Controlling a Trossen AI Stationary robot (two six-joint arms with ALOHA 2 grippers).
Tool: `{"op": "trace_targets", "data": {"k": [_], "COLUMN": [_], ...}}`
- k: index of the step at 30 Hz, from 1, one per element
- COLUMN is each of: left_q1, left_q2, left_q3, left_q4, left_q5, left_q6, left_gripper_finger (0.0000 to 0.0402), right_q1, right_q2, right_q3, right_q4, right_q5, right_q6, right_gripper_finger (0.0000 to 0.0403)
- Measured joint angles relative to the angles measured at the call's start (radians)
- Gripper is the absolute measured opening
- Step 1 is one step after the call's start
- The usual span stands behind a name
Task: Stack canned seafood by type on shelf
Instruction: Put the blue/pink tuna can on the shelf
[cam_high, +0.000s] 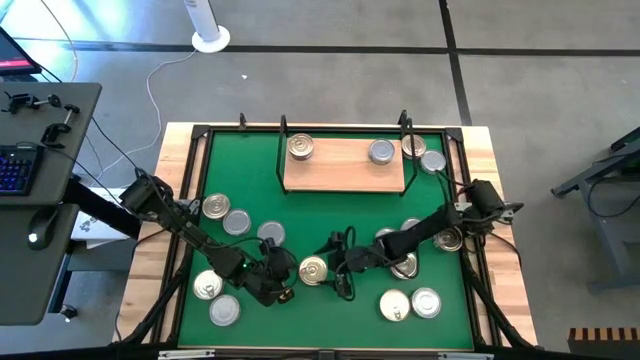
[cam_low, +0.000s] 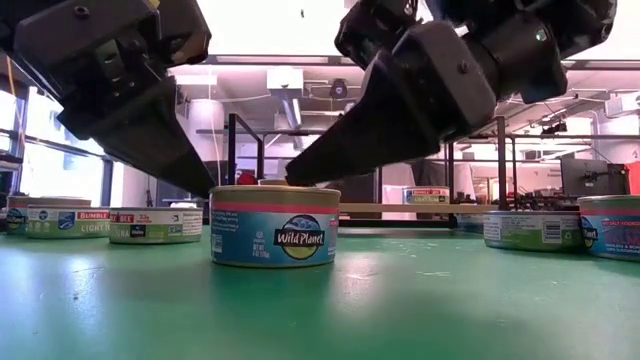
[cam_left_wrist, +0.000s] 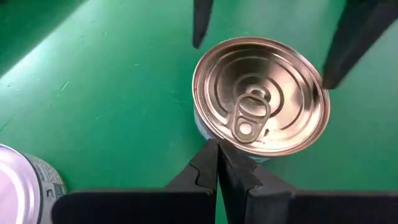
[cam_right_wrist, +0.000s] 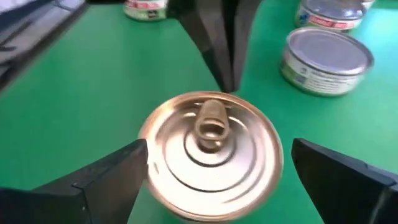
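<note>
A gold-lidded pull-tab can (cam_high: 313, 270) (cam_low: 275, 225) stands upright on the green mat between both grippers. My left gripper (cam_high: 285, 283) (cam_left_wrist: 217, 149) is shut, with its tips at the can's rim on the table's left side. My right gripper (cam_high: 335, 262) (cam_right_wrist: 217, 162) is open, one finger on each side of the can, small gaps showing. The wooden shelf (cam_high: 345, 172) lies at the far side. A gold can (cam_high: 300, 148) and a silver can (cam_high: 381, 152) stand on it. My left gripper's shut fingertips (cam_left_wrist: 214, 155) stand against the gold can's rim (cam_left_wrist: 231, 144) on the side toward the table's left, slanting down from above. The can stands flat on the mat. Whether the tips truly touch the rim I cannot tell.
More cans are scattered on the mat: silver ones left of the arms (cam_high: 238, 222), near the front left (cam_high: 224, 310), front right (cam_high: 426, 302) and under the right arm (cam_high: 405, 265). Two cans (cam_high: 425, 155) sit just right of the shelf. A black frame (cam_high: 200, 135) borders the mat.
</note>
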Motion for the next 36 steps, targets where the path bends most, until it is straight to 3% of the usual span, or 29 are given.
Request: {"op": "trace_targets", "data": {"k": [3, 10, 15, 19, 29, 36], "left_q1": [-0.004, -0.037, -0.046, -0.034, -0.006, 0.014], "left_q2": [0.000, 0.000, 0.000, 0.005, 0.056, 0.122], "left_q3": [0.000, 0.000, 0.000, 0.000, 0.002, 0.002], "left_q4": [0.000, -0.005, 0.000, 0.014, 0.059, 0.205], "left_q5": [0.000, -0.009, -0.064, -0.081, -0.091, -0.109], "left_q6": [0.000, -0.016, -0.016, -0.009, 0.032, 0.110], "left_gripper_finger": [0.0000, 0.0000, 0.0000, 0.0000, 0.0000, 0.0000], "right_q1": [0.022, 0.104, 0.100, 0.083, 0.038, 0.030], "right_q2": [-0.005, -0.056, -0.011, 0.047, 0.111, 0.112], "right_q3": [0.000, -0.041, -0.107, -0.099, -0.010, -0.004], "right_q4": [-0.029, -0.086, 0.037, 0.168, 0.155, 0.134], "right_q5": [0.012, 0.153, 0.181, 0.175, 0.109, 0.093], "right_q6": [-0.001, 0.039, 0.126, 0.093, 0.072, 0.095], "right_gripper_finger": [0.0392, 0.0390, 0.0390, 0.0389, 0.0389, 0.0389]}}
